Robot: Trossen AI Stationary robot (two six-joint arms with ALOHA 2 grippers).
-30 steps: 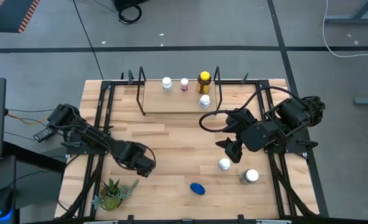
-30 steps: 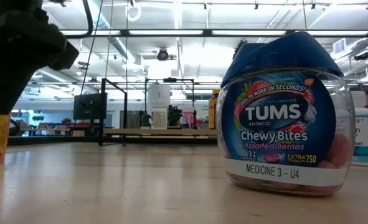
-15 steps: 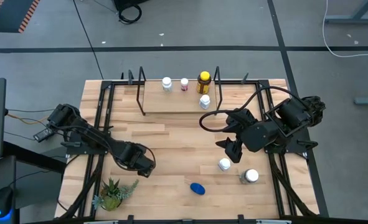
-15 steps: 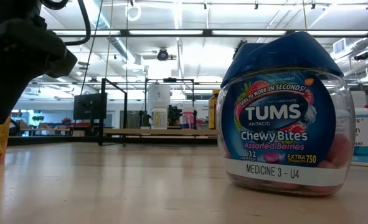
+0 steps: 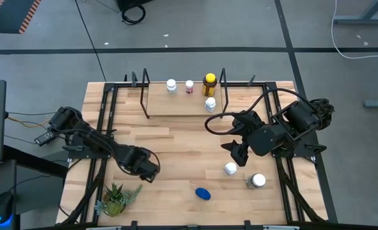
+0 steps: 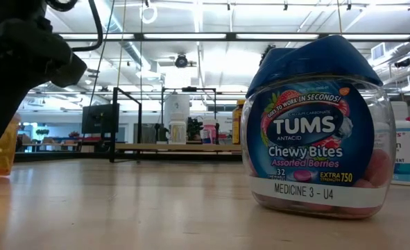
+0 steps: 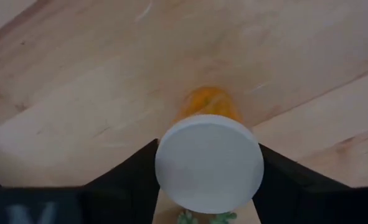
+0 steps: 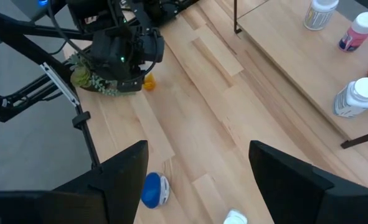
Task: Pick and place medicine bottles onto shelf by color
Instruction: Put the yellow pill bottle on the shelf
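An open lab or workshop hall: grey concrete floor (image 5: 195, 25) with loose cables (image 5: 361, 29), exposed ceiling strip lights (image 6: 191, 36), distant monitors (image 6: 97, 118).

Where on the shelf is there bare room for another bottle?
The shelf is bare across its left part and front strip, from the left wire frame to the white bottle. Its back right is crowded: white bottle, pink bottle, yellow bottle.

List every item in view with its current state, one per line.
Left claw: around the orange bottle, fingers at its white cap.
Right claw: open, empty, above the table.
Blue-capped Tums bottle: upright on the table.
Two white-capped bottles: standing on the table.
Shelf: holds four upright bottles.
Plant: upright.
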